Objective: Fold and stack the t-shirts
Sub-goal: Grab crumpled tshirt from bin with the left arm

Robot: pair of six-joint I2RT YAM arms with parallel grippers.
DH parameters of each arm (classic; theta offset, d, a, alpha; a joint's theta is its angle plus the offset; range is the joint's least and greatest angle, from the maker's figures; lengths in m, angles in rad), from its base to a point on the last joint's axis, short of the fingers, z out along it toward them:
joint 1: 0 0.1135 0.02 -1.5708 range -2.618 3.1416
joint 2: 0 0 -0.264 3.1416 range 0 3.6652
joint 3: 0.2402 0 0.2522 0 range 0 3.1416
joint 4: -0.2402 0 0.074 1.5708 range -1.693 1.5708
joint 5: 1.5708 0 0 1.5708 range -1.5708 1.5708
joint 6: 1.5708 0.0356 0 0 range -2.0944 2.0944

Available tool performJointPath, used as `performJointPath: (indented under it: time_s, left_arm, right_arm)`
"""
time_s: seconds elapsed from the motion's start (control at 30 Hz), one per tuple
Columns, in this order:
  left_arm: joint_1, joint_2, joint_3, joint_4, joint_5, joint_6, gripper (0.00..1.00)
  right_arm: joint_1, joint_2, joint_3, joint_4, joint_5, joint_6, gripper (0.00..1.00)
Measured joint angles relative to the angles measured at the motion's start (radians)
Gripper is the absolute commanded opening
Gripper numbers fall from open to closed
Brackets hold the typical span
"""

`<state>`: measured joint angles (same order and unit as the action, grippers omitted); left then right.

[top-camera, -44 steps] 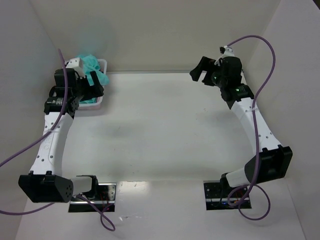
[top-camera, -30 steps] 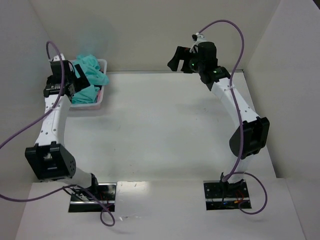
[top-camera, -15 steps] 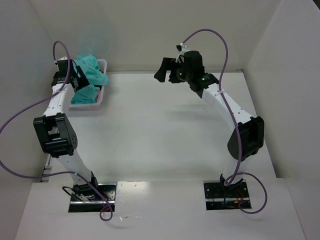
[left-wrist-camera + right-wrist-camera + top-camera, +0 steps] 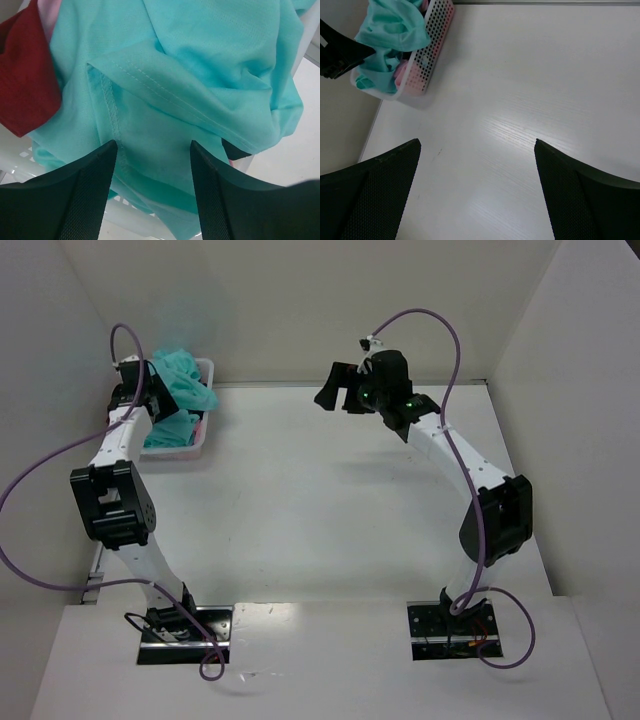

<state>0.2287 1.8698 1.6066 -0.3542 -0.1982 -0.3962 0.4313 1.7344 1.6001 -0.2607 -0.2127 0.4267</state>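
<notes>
Holds the left gripper (image 4: 152,150) at the far left corner of the table (image 4: 320,500), fingers (image 4: 85,195) partly apart, neither wide nor closed, with nothing seen clamped between them. Points both tips at a stitched fold of the teal t-shirt (image 4: 200,60), right in front of them; cannot tell from the wrist view whether touching the cloth or just short of it. Fills most of that view with the teal t-shirt, bunched and heaped on top of the white lattice basket (image 4: 20,160) and drooping over its right rim. Shows the dark red t-shirt (image 4: 25,85) to the left of the teal one, partly lying over it, and a narrow strip of the light pink t-shirt (image 4: 49,17) wedged between the two at the top. Seen from above, places the basket against the left wall, close to the far wall, with the left gripper at the near left side of the heap.

Holds the right gripper (image 4: 476,147) raised over the far middle of the table, fingers (image 4: 375,190) spread wide and gripping nothing. Looks down from there on bare tabletop, well apart from the basket at the far left, with teal cloth on top and pink showing through the lattice wall.
</notes>
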Motion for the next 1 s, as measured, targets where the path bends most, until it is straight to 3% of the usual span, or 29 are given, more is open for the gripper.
performJointPath:
  time_s: [0.07, 0.13, 0.33, 0.53, 0.57, 0.6, 0.67, 0.7, 0.8, 1.0]
  left_arm:
    - [0.0, 0.004, 0.0, 0.0, 0.0, 0.0, 0.66]
    - [0.0, 0.006, 0.0, 0.003, -0.004, -0.003, 0.52]
    - [0.004, 0.008, -0.003, 0.016, -0.005, -0.006, 0.0]
    - [0.005, 0.008, -0.012, 0.025, -0.007, -0.028, 0.0]
    - [0.005, 0.008, -0.011, 0.021, -0.007, -0.028, 0.04]
    - [0.005, 0.008, -0.005, 0.01, -0.007, -0.027, 0.21]
    - [0.005, 0.008, 0.016, -0.019, -0.007, -0.02, 0.73]
    - [0.005, 0.008, 0.026, -0.028, -0.007, -0.017, 0.82]
    - [0.005, -0.011, 0.03, -0.035, -0.006, -0.018, 0.98]
    - [0.005, -0.067, 0.027, -0.047, -0.014, -0.019, 1.0]
  right_arm:
    - [0.0, -0.005, -0.006, 0.006, 0.0, 0.005, 1.0]
    - [0.0, -0.005, -0.007, 0.015, -0.001, 0.011, 1.0]
    - [0.0, -0.005, -0.009, 0.029, -0.002, 0.026, 1.0]
    - [0.0, -0.005, -0.009, 0.036, -0.01, 0.041, 1.0]
    - [0.0, -0.005, -0.009, 0.036, -0.011, 0.045, 1.0]
    - [0.0, -0.005, -0.009, 0.037, -0.013, 0.048, 1.0]
    - [0.0, -0.005, -0.009, 0.037, -0.014, 0.05, 1.0]
    - [0.0, -0.005, -0.009, 0.037, -0.016, 0.052, 1.0]
    - [0.0, -0.005, -0.01, 0.04, -0.021, 0.056, 1.0]
    - [0.0, -0.005, -0.038, 0.06, -0.034, 0.064, 1.0]
